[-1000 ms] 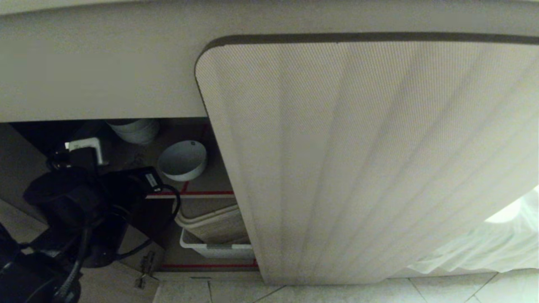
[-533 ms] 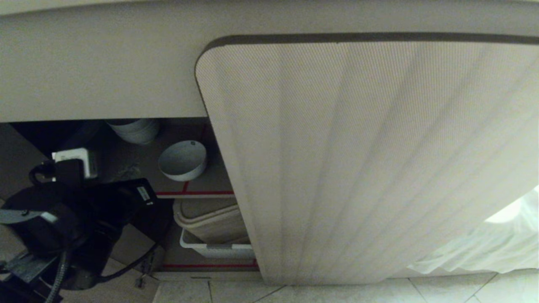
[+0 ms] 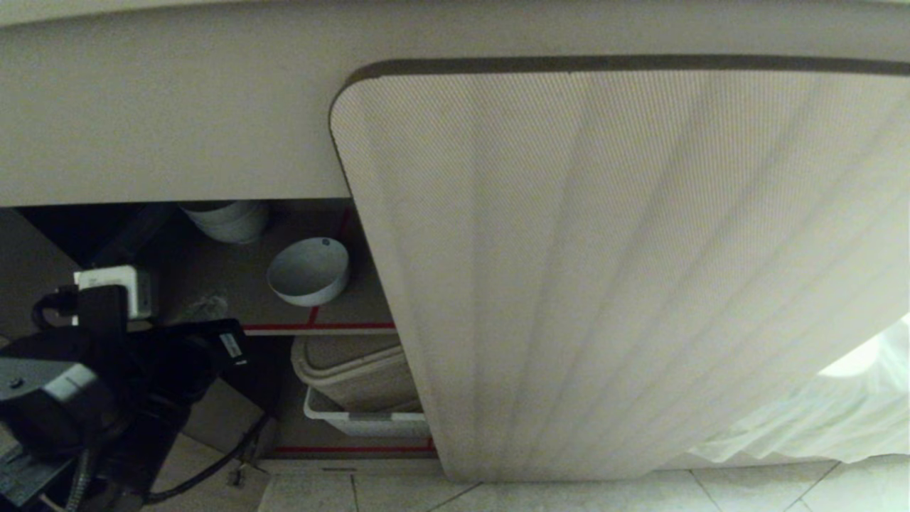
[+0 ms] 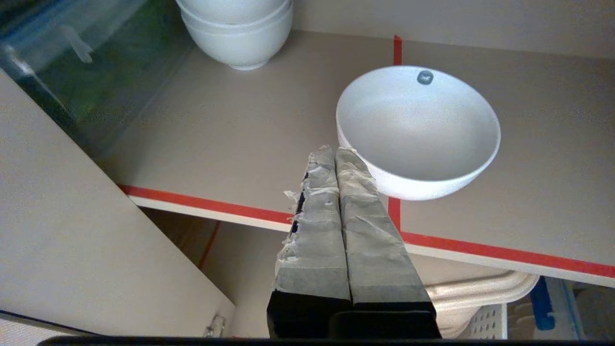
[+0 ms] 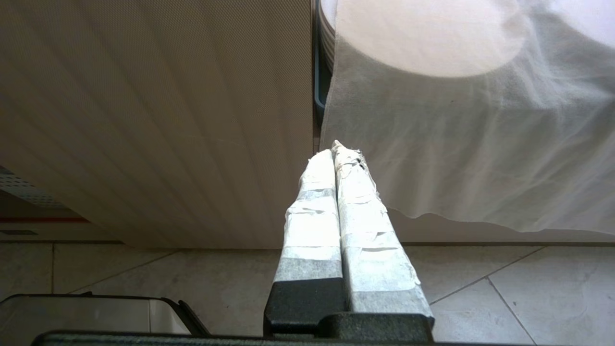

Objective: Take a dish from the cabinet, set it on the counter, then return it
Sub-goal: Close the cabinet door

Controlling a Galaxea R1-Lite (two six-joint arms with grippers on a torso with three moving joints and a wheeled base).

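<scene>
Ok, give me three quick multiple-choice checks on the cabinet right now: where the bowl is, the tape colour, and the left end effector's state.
1. Where does the bowl sit?
A. on the taped shelf
B. on the floor
C. in the left end effector

2. What colour is the tape along the shelf edge?
A. blue
B. red
C. yellow

3. How does the left end effector stand?
A. wide open
B. shut on the bowl
C. shut and empty

Answers:
1 A, the bowl rests on the shelf, across a tape line.
2 B, a red strip runs along the front edge.
3 C, the fingers are pressed together just short of the bowl's rim, with nothing between them.
</scene>
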